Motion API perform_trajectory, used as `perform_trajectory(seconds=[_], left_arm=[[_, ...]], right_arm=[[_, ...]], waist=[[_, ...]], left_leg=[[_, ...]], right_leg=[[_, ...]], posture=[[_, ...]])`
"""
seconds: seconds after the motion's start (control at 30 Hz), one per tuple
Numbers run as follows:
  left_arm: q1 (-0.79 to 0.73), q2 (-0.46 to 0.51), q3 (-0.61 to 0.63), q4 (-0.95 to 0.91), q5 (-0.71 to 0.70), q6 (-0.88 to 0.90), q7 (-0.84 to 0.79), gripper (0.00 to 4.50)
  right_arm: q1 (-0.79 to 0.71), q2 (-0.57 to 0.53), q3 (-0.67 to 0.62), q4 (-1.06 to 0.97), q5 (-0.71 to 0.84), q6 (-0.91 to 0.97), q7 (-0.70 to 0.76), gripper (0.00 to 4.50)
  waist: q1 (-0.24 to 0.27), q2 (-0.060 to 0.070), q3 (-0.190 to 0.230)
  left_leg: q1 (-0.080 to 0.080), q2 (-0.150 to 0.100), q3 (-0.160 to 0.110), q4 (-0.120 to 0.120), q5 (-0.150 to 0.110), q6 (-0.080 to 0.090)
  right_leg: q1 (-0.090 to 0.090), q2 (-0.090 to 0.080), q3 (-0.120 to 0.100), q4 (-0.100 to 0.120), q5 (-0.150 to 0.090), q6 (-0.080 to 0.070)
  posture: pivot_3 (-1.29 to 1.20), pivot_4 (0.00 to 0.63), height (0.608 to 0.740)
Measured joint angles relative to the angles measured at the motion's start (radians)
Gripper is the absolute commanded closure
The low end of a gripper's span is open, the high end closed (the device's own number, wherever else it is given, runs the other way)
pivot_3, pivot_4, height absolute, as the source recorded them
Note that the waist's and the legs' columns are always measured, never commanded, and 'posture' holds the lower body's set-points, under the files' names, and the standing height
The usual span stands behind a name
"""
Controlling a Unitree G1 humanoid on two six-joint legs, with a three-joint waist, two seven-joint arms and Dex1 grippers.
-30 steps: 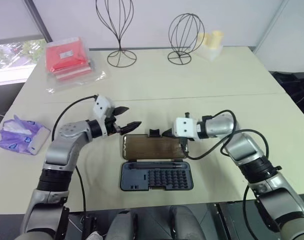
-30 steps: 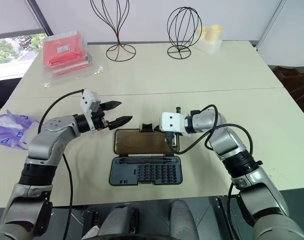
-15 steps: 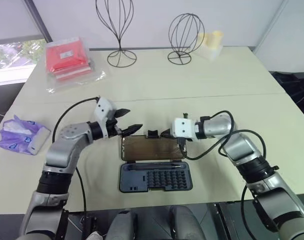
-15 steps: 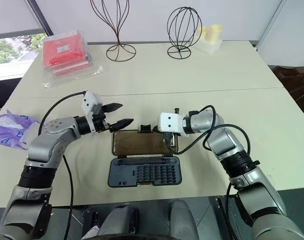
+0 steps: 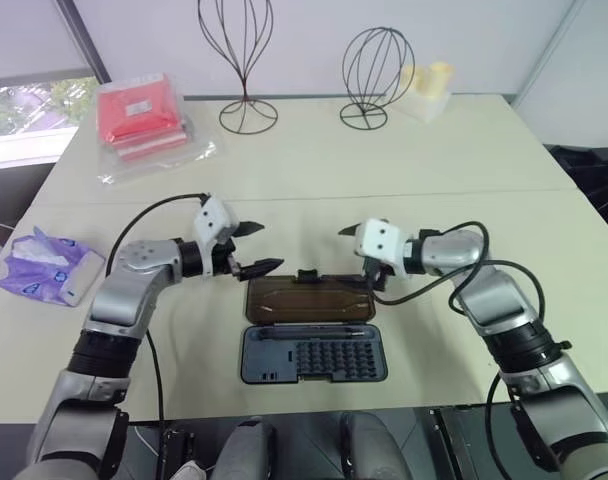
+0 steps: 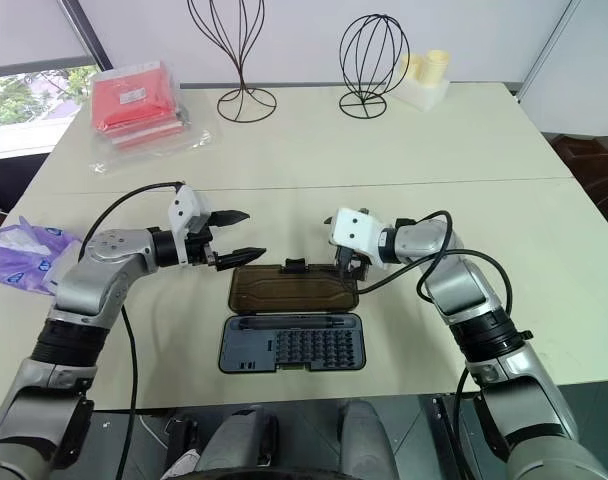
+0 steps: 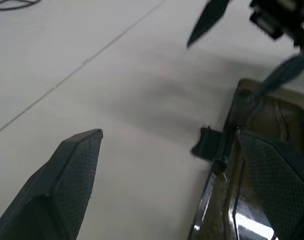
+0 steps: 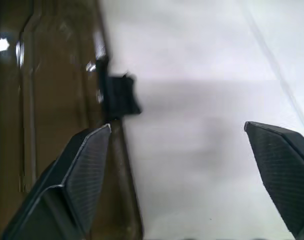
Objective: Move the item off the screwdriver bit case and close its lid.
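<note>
Cream tabletop (image 5: 404,200), our left gripper (image 5: 249,248) and right gripper (image 6: 342,240) both spread wide, gripping nothing, flanking the translucent brown lid (image 5: 309,299) lying flat open behind the dark grey bit case (image 5: 314,354), crinkly purple-and-white tissue pack (image 5: 44,267) way off left

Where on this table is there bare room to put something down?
Bare patches: the table's right side past the right gripper, and the middle strip between the wire stands and the case lid. Crowded: the red packet, tissue pack, and around the case.
</note>
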State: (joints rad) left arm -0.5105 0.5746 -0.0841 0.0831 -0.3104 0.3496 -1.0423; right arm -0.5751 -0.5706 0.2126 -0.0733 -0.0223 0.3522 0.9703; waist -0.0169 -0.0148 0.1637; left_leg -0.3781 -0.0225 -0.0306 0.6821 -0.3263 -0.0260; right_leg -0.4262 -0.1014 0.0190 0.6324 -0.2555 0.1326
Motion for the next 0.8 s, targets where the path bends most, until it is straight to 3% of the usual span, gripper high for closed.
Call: perform_trajectory(seconds=[0.3, 0.43, 0.63, 0.67, 0.8], left_arm=[[0.052, 0.033, -0.011, -0.175, -0.077, 0.059, -0.093, 0.00], [0.117, 0.060, -0.010, -0.249, -0.087, 0.078, -0.087, 1.20], [0.219, 0.109, -0.010, -0.386, -0.129, 0.120, -0.097, 4.25], [0.237, 0.121, -0.010, -0.412, -0.141, 0.125, -0.106, 4.43], [0.308, 0.155, -0.021, -0.496, -0.169, 0.138, -0.138, 4.43]], right_arm=[[0.088, 0.007, -0.078, -0.176, 0.080, 0.197, -0.117, 0.05], [0.102, 0.007, -0.080, -0.199, 0.096, 0.229, -0.148, 0.00], [0.104, 0.006, -0.087, -0.209, 0.127, 0.253, -0.182, 0.00], [0.104, 0.004, -0.087, -0.209, 0.128, 0.253, -0.183, 0.00], [0.112, -0.003, -0.082, -0.207, 0.128, 0.252, -0.181, 0.00]], waist=[[0.003, 0.000, 0.000], [-0.002, 0.000, 0.000], [0.004, 0.000, 0.000], [0.004, 0.000, 0.000], [0.003, 0.001, 0.000]], left_leg=[[-0.001, 0.000, 0.000, 0.001, -0.001, 0.002], [0.000, 0.001, 0.000, 0.001, -0.002, 0.004], [-0.001, 0.001, -0.001, 0.001, -0.003, 0.006], [-0.001, 0.000, 0.000, 0.001, -0.003, 0.006], [0.000, 0.001, 0.000, 0.001, -0.004, 0.006]], right_leg=[[0.000, 0.000, 0.000, 0.000, 0.000, 0.000], [0.000, 0.000, 0.000, 0.000, 0.000, 0.000], [0.000, 0.000, 0.000, 0.000, 0.000, 0.000], [0.000, 0.000, 0.001, 0.000, 0.000, 0.000], [0.000, 0.000, 0.001, 0.000, 0.000, 0.000]], posture=[[0.00, 0.150, 0.740], [0.00, 0.150, 0.740], [0.00, 0.150, 0.740], [0.00, 0.150, 0.740], [0.00, 0.150, 0.740]])
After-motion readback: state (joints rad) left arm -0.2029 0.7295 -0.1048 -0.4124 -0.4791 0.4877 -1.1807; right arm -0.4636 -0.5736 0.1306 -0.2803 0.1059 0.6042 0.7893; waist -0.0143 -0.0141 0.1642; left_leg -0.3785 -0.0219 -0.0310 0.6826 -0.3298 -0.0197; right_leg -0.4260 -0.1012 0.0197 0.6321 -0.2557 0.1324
